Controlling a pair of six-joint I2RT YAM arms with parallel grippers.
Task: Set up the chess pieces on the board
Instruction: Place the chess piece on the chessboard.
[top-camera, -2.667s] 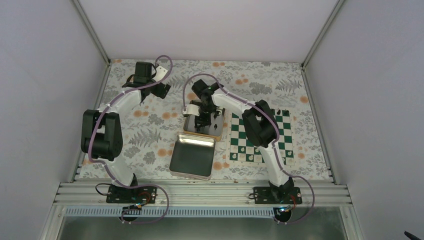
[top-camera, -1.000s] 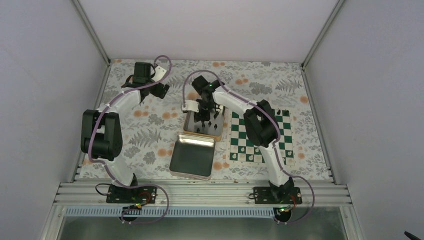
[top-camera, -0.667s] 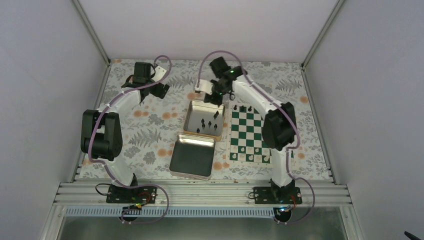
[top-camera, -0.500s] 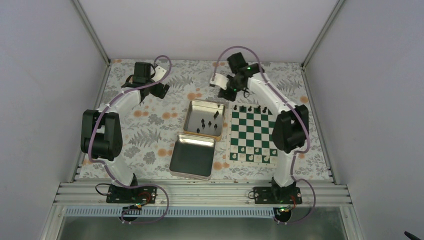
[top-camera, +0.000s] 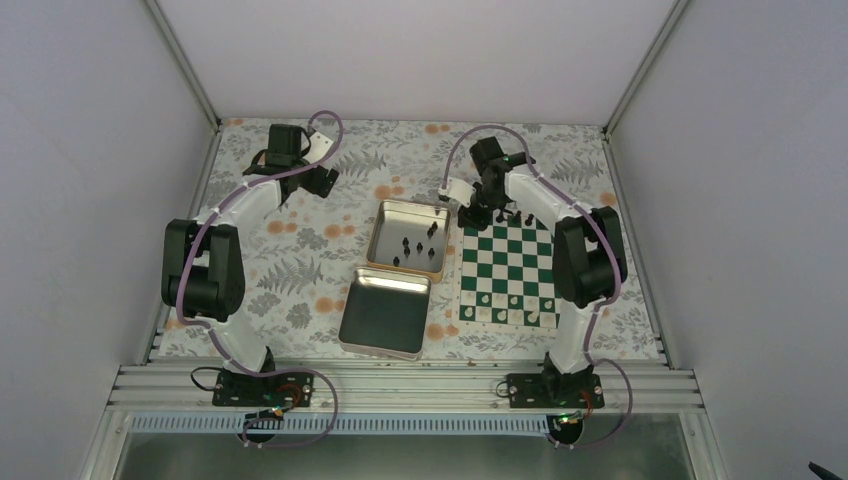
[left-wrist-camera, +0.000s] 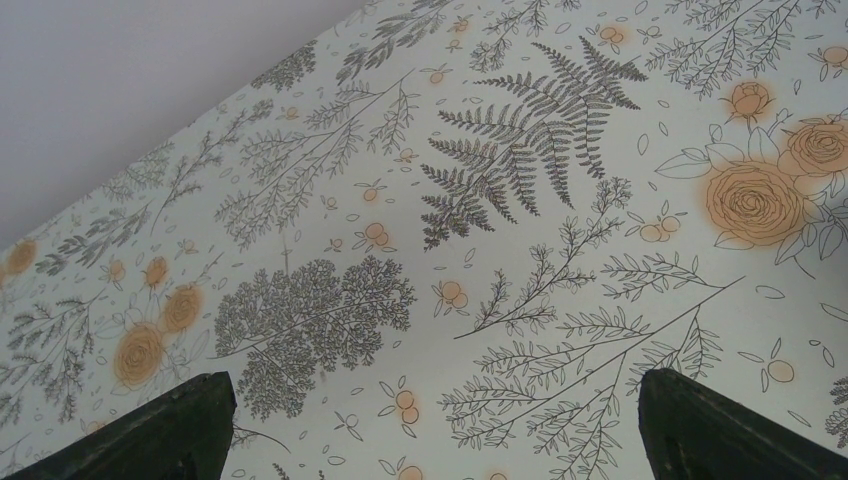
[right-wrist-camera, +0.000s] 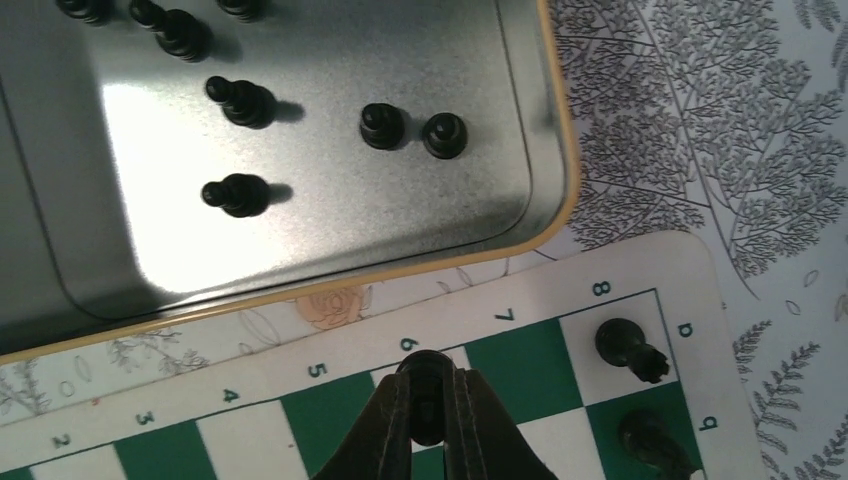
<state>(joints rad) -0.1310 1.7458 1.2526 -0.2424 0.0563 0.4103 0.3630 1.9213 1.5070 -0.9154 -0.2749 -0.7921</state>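
Progress looks partial. A few black pieces already stand in the row along the board's 12 o'clock edge in the top view. The arm hides part of that row, so I cannot count them. White pieces seem to fill the rows at the 6 o'clock edge.

The right gripper hangs over the board's 11 o'clock corner. Its jaws are pinched tight on one small black piece, held upright above an edge-row square by the printed 6. Whether its base touches the square cannot be told.

The open tin lies just beside the board at its 9 o'clock side. It holds at least six loose pieces, so I judge several more trips are left. A second tin lies at 6 o'clock of the first.

The left gripper is spread wide with nothing in it, and hovers over the flowered tablecloth, well apart from the board.
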